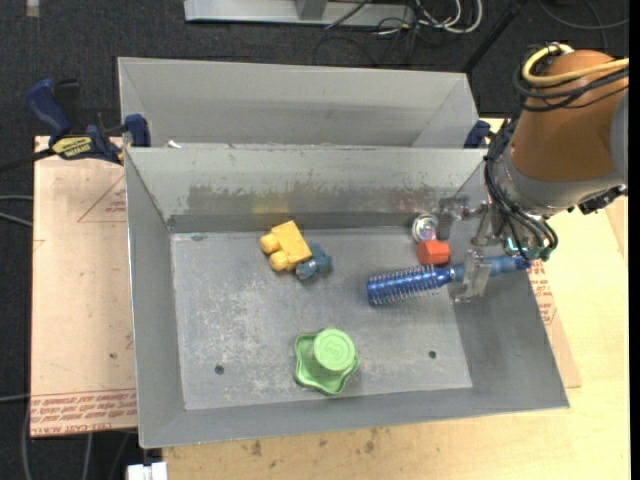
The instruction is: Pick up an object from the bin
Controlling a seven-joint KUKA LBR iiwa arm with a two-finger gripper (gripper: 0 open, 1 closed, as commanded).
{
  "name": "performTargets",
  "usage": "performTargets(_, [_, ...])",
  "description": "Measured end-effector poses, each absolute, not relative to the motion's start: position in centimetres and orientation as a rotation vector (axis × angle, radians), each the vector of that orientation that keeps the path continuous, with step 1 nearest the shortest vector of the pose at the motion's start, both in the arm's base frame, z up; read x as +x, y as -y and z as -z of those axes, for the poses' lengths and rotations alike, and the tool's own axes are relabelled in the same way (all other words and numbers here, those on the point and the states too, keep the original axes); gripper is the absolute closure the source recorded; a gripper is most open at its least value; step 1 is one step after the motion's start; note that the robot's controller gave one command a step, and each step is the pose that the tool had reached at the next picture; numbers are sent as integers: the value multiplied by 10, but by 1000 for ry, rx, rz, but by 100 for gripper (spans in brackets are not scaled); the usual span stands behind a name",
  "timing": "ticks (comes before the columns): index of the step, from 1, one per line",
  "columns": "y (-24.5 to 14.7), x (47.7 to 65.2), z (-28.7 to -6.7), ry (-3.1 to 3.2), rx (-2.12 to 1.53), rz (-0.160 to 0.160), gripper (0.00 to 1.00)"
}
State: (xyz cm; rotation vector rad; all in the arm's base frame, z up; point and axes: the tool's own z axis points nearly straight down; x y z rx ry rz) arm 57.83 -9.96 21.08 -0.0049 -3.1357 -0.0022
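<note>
My gripper [472, 270] hangs low at the right side of the bin, close to the right wall. Right beside it, to its left, lies a blue ribbed cylinder [408, 285], like a curler or brush head, with its right end touching or passing under the gripper. Just above that end sits a small red-orange block [433, 252] with a shiny silver ball [425, 228] next to it by the back wall.
A yellow toy [283, 244] with a small blue-grey piece [313, 266] lies at the back centre-left. A green flower-shaped cup [325, 360] sits near the front centre. The arm's orange cover stands over the bin's right rim.
</note>
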Motion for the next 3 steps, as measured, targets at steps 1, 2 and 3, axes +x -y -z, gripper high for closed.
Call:
performTargets(1, [62, 591, -65, 3136, -37, 5, 0])
performTargets(2, [63, 593, -70, 3142, -37, 2, 100])
performTargets(3, [43, 605, -212, 3152, -69, 2, 100])
